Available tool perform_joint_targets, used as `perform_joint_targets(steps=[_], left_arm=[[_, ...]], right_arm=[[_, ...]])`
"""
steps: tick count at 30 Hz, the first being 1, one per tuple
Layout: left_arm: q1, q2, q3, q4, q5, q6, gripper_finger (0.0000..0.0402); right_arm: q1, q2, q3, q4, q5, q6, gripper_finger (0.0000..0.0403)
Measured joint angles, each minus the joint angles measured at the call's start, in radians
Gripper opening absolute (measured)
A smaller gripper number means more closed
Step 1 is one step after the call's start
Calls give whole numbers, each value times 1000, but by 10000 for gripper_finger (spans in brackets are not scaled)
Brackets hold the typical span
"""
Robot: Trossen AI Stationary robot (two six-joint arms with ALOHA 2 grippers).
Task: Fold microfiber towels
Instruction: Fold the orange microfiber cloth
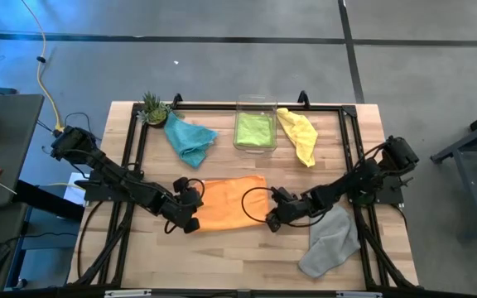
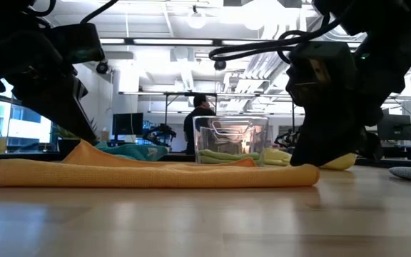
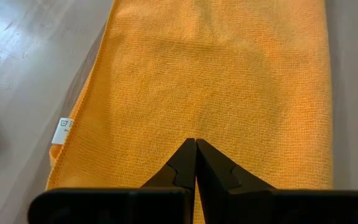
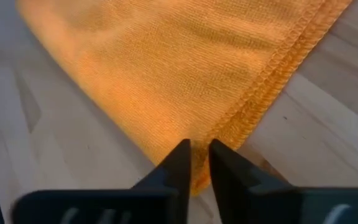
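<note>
We judge folding of the orange towel [image 1: 226, 201], lying mid-table toward the front edge, in hand: left gripper [image 3: 195, 152] pressed together, empty, above its left end, right gripper [image 4: 195, 155] pinching its right corner, next needing the right gripper alone to let go and adjust the right edge.

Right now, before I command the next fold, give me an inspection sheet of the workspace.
Surface: wooden table with a black frame.
Job's things: orange towel flat at centre; teal towel and yellow towel bunched at the back; grey towel crumpled near the front right; green towel in the clear bin.
Clutter: small plant at the back left corner.
Hands: left hand shut at the orange towel's left end; right hand nearly shut, pinching the towel's right edge.
Cables: black loops beside both hands; yellow cable off the table's left.
Surroundings: a person stands behind the bin.
</note>
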Motion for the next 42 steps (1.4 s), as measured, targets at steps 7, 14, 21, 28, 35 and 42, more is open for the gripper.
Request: perform_joint_targets(steps=[7,14,21,28,35,42], left_arm=[[0,0,0,-4,-1,-17,0],[0,0,0,-3,-3,-25,0],[-2,0,0,-3,-3,-34,0],[-6,0,0,-3,0,-44,0],[-8,0,0,0,-1,-42,0],[-8,0,0,-2,-14,-41,0]], right_arm=[[20,0,0,-2,15,11,10],[61,0,0,-15,71,78,3],[65,0,0,-57,76,108,9],[38,-66,0,-213,71,71,88],[-104,-159,1,-299,210,-260,168],[-253,-78,1,-105,150,-666,171]])
